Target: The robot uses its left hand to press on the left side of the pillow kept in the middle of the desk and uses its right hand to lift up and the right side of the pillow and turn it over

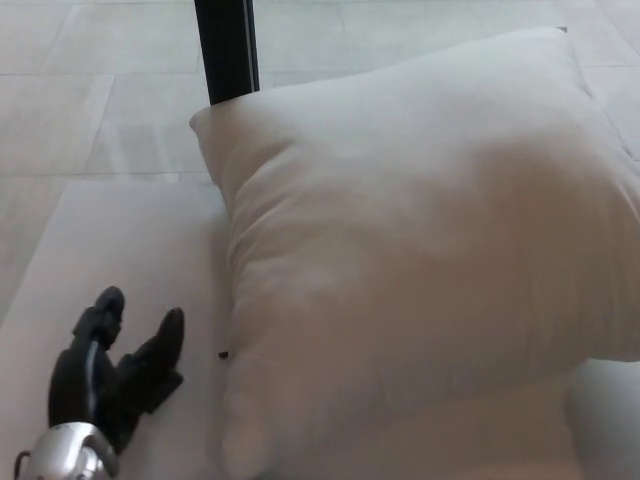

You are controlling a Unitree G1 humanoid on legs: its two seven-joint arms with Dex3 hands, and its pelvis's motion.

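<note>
With the pillow (420, 260) lying flat across the desk's (120, 260) middle and right, keep your left hand (115, 375) (fingers spread, empty, near the front-left corner) clear; right hand is out of view.

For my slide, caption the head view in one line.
White pillow on the desk, open left hand beside it.

A white pillow (420, 250) lies flat across a pale table (120, 250), covering most of its middle and right side, one corner reaching the far edge. Above the bare surface to the pillow's left is the robot's black left hand (105, 375), fingers (165, 340) spread and empty, just beside the pillow's edge but apart from it.
</note>
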